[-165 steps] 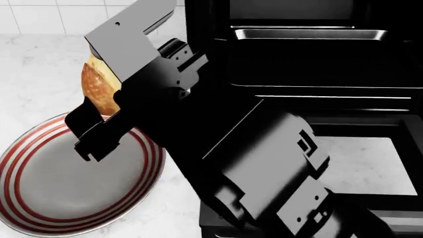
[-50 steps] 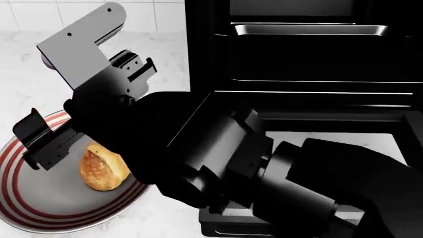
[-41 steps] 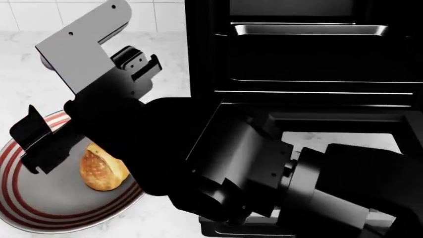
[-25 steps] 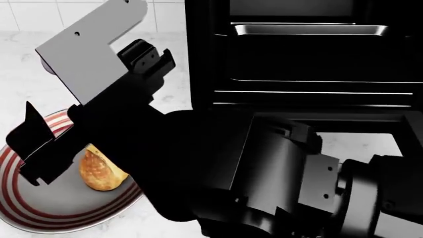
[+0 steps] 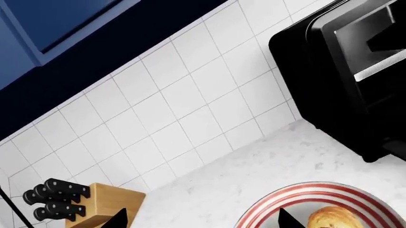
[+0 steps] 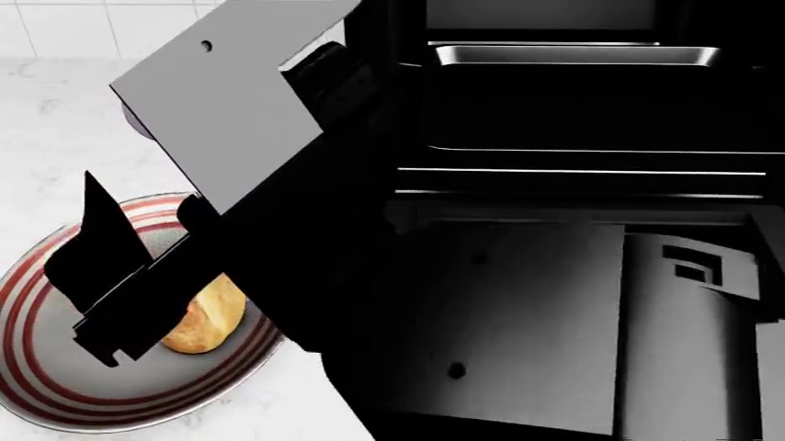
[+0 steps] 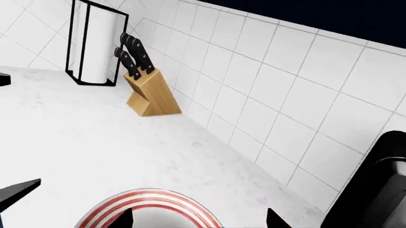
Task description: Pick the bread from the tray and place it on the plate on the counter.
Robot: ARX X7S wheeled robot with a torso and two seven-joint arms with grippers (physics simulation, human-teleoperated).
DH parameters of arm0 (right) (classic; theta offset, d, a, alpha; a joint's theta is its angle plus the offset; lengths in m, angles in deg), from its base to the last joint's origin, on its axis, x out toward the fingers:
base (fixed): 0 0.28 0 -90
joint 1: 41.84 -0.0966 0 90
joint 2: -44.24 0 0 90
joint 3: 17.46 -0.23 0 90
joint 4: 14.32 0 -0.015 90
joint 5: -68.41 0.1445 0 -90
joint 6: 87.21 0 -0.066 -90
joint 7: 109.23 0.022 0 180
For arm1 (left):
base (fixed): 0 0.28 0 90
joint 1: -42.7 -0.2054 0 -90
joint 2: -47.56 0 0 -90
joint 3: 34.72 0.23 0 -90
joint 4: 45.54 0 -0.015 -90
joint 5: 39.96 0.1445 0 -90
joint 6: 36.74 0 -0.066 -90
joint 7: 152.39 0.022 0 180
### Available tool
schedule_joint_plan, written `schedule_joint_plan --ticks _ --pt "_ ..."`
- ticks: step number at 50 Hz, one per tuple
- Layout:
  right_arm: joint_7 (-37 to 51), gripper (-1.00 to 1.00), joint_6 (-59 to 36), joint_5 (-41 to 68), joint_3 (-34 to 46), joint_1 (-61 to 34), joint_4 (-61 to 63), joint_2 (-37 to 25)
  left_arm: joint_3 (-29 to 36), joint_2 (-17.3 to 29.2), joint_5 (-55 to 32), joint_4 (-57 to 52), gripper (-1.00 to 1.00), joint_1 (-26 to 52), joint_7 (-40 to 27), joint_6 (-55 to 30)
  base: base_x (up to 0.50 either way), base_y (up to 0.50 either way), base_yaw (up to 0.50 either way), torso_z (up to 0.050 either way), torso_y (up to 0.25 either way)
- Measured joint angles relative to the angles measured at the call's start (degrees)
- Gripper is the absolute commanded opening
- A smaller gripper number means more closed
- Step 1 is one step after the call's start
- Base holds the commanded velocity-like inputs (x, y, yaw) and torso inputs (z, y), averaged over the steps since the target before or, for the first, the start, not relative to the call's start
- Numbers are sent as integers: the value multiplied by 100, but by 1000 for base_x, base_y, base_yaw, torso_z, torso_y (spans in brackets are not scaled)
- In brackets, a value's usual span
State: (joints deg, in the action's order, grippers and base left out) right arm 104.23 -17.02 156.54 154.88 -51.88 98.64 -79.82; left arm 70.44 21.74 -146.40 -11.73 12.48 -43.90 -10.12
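Head view puts your bread [image 6: 206, 326] on the grey centre of the plate [image 6: 73, 386], which sits on the white worktop [image 6: 50, 129] just beside the black oven [image 6: 552, 110]. One black tool [image 6: 105, 294] hangs above the plate with a finger [image 6: 92, 248] lifted clear of the roll; it grips nothing, though which arm carries it I cannot tell. Your silver tray [image 6: 571, 55] rests on an upper rack inside the oven.

Left wrist view shows the left tool [image 5: 203, 223] spread wide, its tips either side of the plate's rim, with a knife block [image 5: 95, 206] near the tiled back wall. Right wrist view shows the right tool [image 7: 197, 221] also spread wide above the plate.
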Motion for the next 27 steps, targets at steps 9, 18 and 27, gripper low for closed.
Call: schedule_joint_plan --ticks 9,18,27 --pt "275 100 -40 196 -144 -137 602 -519 100 -129 47 50 100 71 -12 -69 0 0 0 0 0" --pt "522 100 -106 399 -260 -268 1127 -1035 201 -232 39 85 100 163 -65 -114 0 0 0 0 0" --pt "700 100 -209 608 -361 -421 1482 -1520 271 -332 95 123 100 206 -55 -157 0 0 0 0 0"
